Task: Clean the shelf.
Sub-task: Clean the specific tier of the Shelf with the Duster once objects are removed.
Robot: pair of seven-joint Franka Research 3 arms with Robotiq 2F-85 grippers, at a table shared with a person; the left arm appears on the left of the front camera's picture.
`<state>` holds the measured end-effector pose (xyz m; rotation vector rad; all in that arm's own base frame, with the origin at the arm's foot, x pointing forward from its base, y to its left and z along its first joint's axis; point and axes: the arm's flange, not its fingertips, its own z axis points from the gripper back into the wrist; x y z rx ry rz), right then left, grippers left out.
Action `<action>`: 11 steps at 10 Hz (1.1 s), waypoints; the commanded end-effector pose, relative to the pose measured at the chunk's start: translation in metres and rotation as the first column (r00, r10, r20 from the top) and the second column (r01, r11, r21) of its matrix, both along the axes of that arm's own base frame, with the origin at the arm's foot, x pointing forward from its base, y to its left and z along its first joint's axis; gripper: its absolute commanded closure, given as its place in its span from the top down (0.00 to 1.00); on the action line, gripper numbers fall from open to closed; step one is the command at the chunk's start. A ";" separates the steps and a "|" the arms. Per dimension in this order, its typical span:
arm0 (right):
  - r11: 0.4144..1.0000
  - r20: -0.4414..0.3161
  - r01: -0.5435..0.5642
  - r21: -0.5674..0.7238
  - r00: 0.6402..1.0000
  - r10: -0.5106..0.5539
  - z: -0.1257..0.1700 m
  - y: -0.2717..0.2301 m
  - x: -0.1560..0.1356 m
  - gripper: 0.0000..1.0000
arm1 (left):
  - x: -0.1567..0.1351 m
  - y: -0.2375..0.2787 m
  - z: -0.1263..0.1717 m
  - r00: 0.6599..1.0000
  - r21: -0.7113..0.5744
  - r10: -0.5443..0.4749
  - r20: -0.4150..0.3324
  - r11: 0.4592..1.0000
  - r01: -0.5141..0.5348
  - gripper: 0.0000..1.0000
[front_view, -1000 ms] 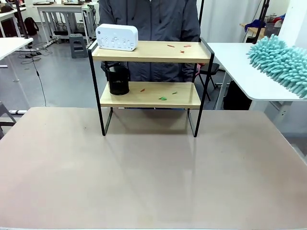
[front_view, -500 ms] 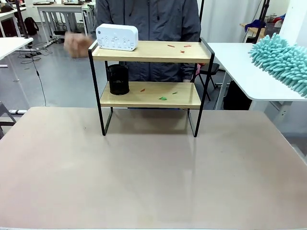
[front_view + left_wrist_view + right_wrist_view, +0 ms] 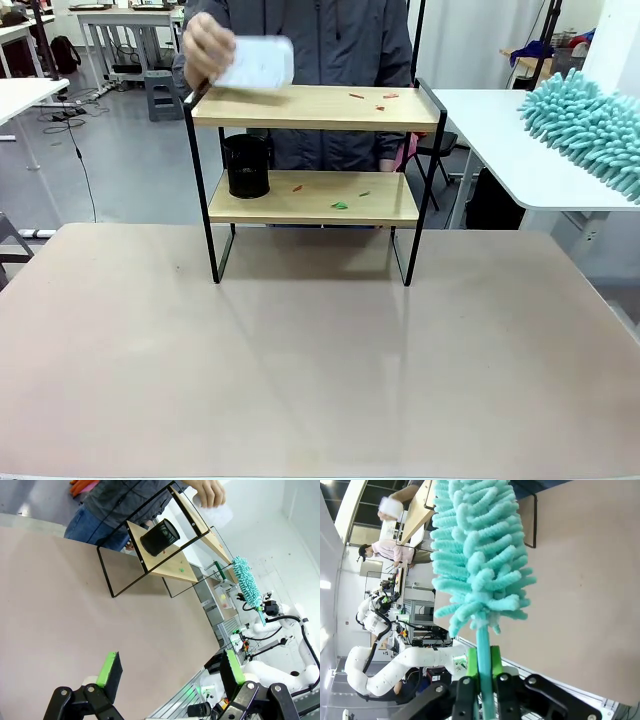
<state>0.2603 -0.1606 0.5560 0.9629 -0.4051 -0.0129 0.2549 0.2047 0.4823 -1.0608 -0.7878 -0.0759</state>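
The shelf (image 3: 315, 110) stands at the table's far side, with two wooden boards in a black frame. Small orange and green scraps (image 3: 340, 206) lie on both boards. A black mesh cup (image 3: 246, 166) sits on the lower board. Above the top board's left end, a person's hand (image 3: 208, 48) holds a white box (image 3: 257, 64). My left gripper (image 3: 171, 667) hangs open and empty over the table, well short of the shelf (image 3: 165, 535). My right gripper (image 3: 481, 667) is shut on the handle of a teal fluffy duster (image 3: 480, 550), whose head shows at the right edge (image 3: 590, 125).
The person stands right behind the shelf. A white side table (image 3: 510, 150) is at the right, under the duster. The brown tabletop (image 3: 320, 360) stretches bare between me and the shelf.
The person's hand came in from the left, took the white box and lifted it off the top board. The duster head shifted slightly to the right.
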 end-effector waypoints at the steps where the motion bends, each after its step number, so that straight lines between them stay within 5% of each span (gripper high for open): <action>1: 1.000 -0.005 0.015 0.016 1.000 -0.014 0.006 0.001 0.000 0.00 | 0.002 0.000 0.002 1.000 -0.005 -0.001 0.026 1.000 0.001 1.00; 2: 1.000 -0.005 0.015 0.016 1.000 -0.014 0.006 0.001 0.000 0.00 | 0.002 0.000 0.002 1.000 -0.005 -0.001 0.026 1.000 0.001 1.00; 3: 1.000 0.000 0.000 0.000 1.000 0.000 0.000 0.000 0.000 0.12 | 0.002 0.000 0.002 1.000 -0.005 -0.001 0.026 1.000 0.001 1.00; 5: 0.987 0.121 0.021 -0.158 0.993 -0.002 0.044 0.014 -0.026 0.12 | 0.002 0.000 0.002 1.000 -0.005 -0.001 0.026 1.000 0.001 1.00; 8: 0.914 0.194 0.095 -0.394 0.981 -0.018 0.126 0.120 0.000 0.12 | 0.002 0.000 0.002 1.000 -0.005 -0.001 0.026 1.000 0.001 1.00; 11: 0.771 0.183 0.086 -0.631 0.982 0.041 0.143 0.249 0.025 0.12 | 0.002 0.000 0.002 1.000 -0.005 -0.001 0.026 1.000 0.001 1.00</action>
